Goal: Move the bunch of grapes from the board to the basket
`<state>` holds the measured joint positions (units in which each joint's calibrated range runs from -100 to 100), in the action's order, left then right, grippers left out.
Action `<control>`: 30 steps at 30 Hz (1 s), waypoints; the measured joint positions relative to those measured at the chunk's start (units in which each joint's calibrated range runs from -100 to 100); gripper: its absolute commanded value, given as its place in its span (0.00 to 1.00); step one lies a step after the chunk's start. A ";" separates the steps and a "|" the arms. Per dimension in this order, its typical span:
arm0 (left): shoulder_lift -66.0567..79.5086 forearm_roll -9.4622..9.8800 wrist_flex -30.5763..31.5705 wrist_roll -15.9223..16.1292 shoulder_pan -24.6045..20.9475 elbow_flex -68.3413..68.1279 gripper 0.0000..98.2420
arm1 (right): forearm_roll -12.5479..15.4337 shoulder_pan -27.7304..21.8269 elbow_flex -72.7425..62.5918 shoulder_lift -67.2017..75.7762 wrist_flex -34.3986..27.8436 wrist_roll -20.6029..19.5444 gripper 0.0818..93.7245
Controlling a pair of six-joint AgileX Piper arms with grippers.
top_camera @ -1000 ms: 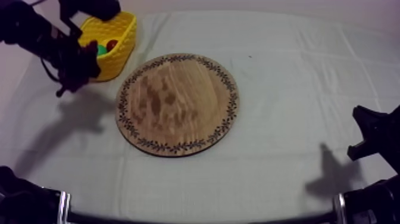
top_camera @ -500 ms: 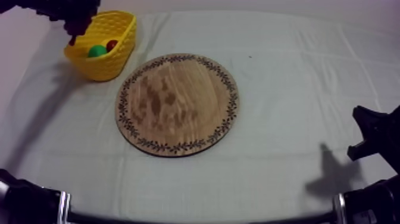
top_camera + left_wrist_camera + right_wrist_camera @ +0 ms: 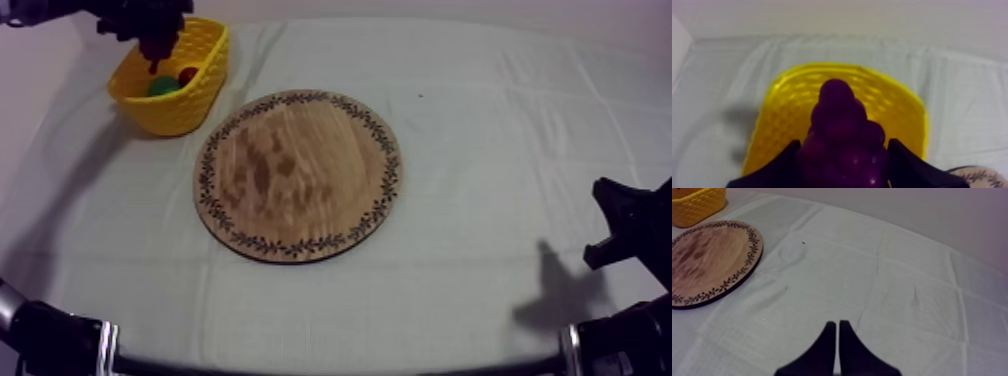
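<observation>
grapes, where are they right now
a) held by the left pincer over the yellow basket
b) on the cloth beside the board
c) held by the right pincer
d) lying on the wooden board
A: the left wrist view shows the bunch of grapes gripped in the left pincer, right above the yellow basket.

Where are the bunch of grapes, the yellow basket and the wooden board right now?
bunch of grapes [image 3: 842,135], left wrist view, middle of the cluster.
yellow basket [image 3: 190,108], top view, its outer near wall.
wooden board [image 3: 300,175], top view, bare centre.
</observation>
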<state>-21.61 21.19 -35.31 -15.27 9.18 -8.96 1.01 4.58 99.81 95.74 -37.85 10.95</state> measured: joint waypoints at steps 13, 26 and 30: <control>-6.60 0.43 1.05 0.37 -0.26 1.76 0.55 | 0.00 0.00 0.00 0.00 0.00 0.00 0.00; 0.16 0.21 3.25 -1.06 -1.22 -1.84 0.89 | 0.00 0.00 0.00 0.00 0.00 0.00 0.00; 4.90 -0.49 3.62 -2.15 -1.80 -4.01 0.73 | 0.00 0.00 0.00 0.00 0.00 0.00 0.00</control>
<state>-16.70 20.70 -31.69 -17.42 7.38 -12.97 1.01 4.58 99.81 95.74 -37.85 10.95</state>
